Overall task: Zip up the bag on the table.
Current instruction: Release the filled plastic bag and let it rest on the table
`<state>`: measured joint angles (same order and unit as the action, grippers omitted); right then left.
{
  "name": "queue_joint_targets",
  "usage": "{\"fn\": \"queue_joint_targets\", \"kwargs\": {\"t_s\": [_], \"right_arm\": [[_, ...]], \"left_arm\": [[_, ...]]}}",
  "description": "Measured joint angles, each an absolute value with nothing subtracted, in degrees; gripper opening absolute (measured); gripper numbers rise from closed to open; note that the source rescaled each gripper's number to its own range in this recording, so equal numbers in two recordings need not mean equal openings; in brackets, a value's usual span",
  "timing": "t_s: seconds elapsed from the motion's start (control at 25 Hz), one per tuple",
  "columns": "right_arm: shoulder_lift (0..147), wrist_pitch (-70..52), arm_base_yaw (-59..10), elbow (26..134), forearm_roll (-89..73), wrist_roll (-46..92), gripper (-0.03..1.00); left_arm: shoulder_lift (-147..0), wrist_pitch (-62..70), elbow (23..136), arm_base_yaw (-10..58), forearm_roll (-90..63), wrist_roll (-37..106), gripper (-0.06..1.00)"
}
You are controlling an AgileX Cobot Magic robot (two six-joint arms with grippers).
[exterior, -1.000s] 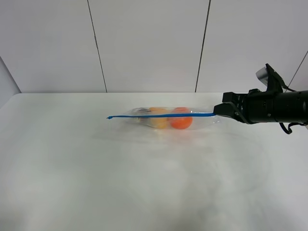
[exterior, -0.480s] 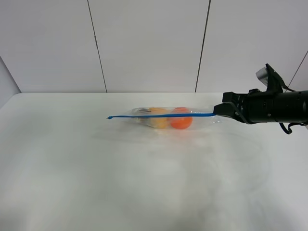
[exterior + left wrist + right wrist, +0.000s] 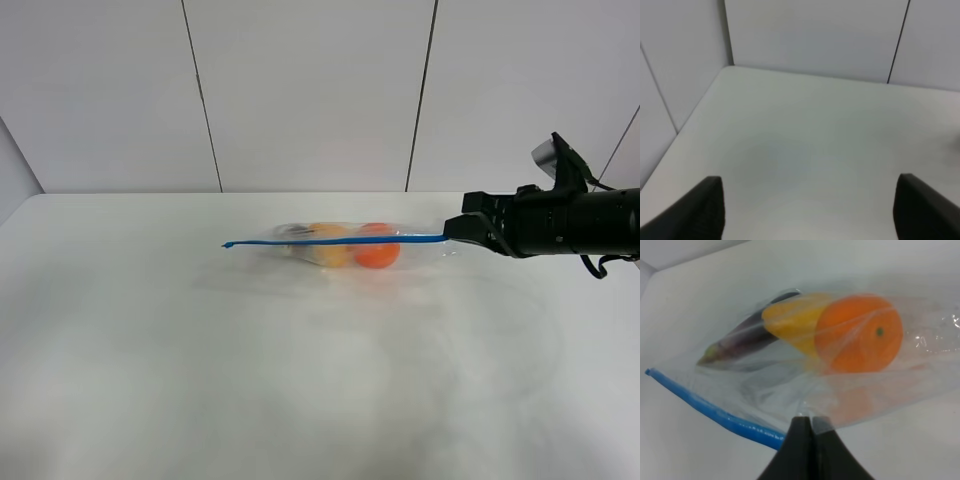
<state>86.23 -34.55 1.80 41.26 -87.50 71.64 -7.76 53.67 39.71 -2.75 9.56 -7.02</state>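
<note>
The bag (image 3: pixel 340 245) is seen lying on the table (image 3: pixel 300 380), whose back edge runs close behind the bag, while wide bare tabletop is left in front of the bag and to its left. The blue zipper strip (image 3: pixel 330 241) is stretched along the bag's top edge, its left end free. From the bag's right, the right arm is held nearly level, and the right gripper (image 3: pixel 452 231) is clamped tight on the bag's strip end. The left gripper (image 3: pixel 807 210) is held over bare tabletop, fingers (image 3: pixel 705 210) spread with nothing between them.
</note>
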Motion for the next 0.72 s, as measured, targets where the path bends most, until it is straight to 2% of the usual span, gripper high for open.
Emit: {"fn": "queue_joint_targets", "kwargs": {"t_s": [0.36,0.72], "right_arm": [[86.2,-34.6,1.8,41.3,-87.2,71.6,0.00],[86.2,-34.6,1.8,41.3,-86.8,71.6,0.00]], "left_arm": [[-0.1,58.0,39.7,-2.7,9.2,-6.7,0.76],[0.3,60.2,36.6,-2.7,4.8,-4.2,0.76]]}}
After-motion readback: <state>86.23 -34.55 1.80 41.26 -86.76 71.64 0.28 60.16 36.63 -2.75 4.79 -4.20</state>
